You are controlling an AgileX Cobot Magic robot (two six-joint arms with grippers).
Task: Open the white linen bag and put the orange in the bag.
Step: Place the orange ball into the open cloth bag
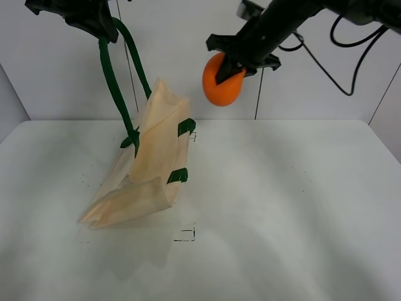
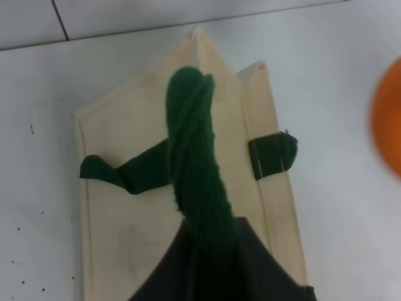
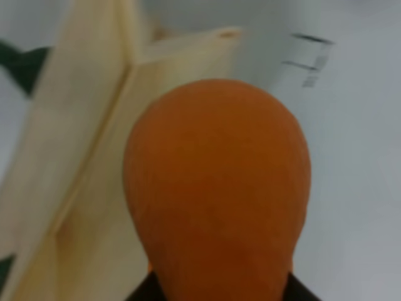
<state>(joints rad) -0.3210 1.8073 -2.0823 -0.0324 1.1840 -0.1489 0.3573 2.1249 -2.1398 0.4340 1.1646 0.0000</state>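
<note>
The white linen bag (image 1: 147,166) hangs by its dark green strap handle (image 1: 119,81), its bottom resting on the table. My left gripper (image 1: 94,22) is shut on the handle (image 2: 194,169) high at the upper left. The bag's cream cloth (image 2: 125,219) fills the left wrist view. My right gripper (image 1: 241,59) is shut on the orange (image 1: 223,81), held in the air to the right of the bag's top and above it. The orange (image 3: 216,188) fills the right wrist view, with the bag (image 3: 81,157) at the left. The orange's edge (image 2: 388,119) also shows in the left wrist view.
The white table (image 1: 282,200) carries small black corner marks (image 1: 187,235) in front of the bag and another (image 1: 193,135) behind it. A white wall stands behind. Black cables (image 1: 351,56) hang from the right arm.
</note>
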